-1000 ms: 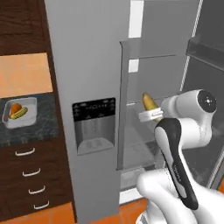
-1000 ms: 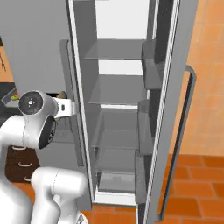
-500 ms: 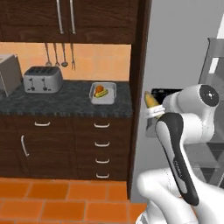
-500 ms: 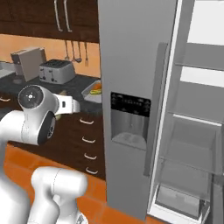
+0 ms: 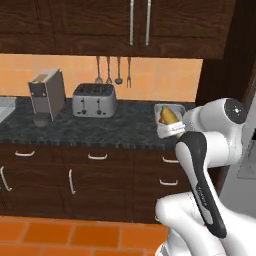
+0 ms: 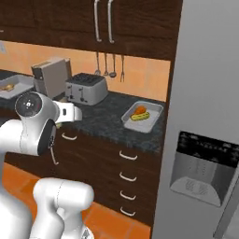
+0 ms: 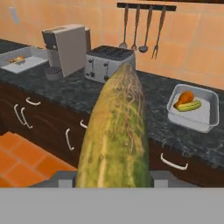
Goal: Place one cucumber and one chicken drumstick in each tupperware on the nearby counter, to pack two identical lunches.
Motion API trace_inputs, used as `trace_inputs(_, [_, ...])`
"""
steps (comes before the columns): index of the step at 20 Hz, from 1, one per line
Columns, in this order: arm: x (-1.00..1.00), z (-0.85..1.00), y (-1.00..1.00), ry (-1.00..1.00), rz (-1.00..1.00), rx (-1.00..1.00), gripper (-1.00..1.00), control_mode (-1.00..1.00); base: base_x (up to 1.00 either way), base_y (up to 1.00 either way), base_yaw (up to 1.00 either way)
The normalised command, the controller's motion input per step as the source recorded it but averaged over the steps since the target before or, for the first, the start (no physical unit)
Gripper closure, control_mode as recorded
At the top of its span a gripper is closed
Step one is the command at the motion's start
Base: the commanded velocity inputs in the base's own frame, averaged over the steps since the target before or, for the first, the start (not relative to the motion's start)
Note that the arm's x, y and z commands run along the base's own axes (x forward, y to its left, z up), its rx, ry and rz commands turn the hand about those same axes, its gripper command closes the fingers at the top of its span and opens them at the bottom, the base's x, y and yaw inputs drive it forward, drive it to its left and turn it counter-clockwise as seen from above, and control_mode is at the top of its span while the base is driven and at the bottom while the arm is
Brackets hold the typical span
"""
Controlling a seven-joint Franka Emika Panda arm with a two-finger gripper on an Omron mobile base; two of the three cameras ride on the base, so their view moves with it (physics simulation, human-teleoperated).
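My gripper (image 7: 114, 176) is shut on a yellow-green cucumber (image 7: 116, 131) that stands up large in the hand view and hides the fingertips. In the left base view the held cucumber (image 5: 169, 116) sits in front of the hand (image 5: 172, 127). On the speckled counter (image 5: 100, 127) to the right lies a tupperware (image 7: 208, 114) holding an orange-brown chicken drumstick (image 7: 186, 97) and a second cucumber (image 7: 191, 106). The same tray (image 6: 151, 121) shows beside the fridge. Far left, another tupperware (image 7: 30, 54) holds a drumstick (image 7: 17, 59).
A silver toaster (image 5: 95, 100) and a grey coffee machine (image 5: 46, 95) stand on the counter between the two trays. Utensils (image 5: 112, 70) hang on the orange wall. Dark drawers (image 5: 95, 175) lie below. The grey fridge (image 6: 210, 140) rises at the right.
The whole view has swung left from the open fridge to the counter, so the base has moved. The cucumber stays in my gripper throughout.
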Motion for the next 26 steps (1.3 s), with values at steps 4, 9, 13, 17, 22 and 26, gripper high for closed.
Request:
trace_inputs(4, [0.0, 0.0, 0.0, 0.0, 0.0, 0.0, 1.0, 1.0, 0.89, 1.0, -0.02])
trace_inputs(9, [0.0, 0.0, 0.0, 0.0, 0.0, 0.0, 1.0, 1.0, 0.1, 1.0, 0.24])
trace_inputs(13, [0.0, 0.0, 0.0, 0.0, 0.0, 0.0, 1.0, 1.0, 0.09, 1.0, 0.36])
trace_inputs(17, [0.0, 0.0, 0.0, 0.0, 0.0, 0.0, 1.0, 1.0, 0.98, 1.0, 0.05])
trace_inputs(22, [0.0, 0.0, 0.0, 0.0, 0.0, 0.0, 1.0, 1.0, 1.0, 1.0, -0.17])
trace_inputs(26, [0.0, 0.0, 0.0, 0.0, 0.0, 0.0, 1.0, 1.0, 0.98, 0.91, -0.59])
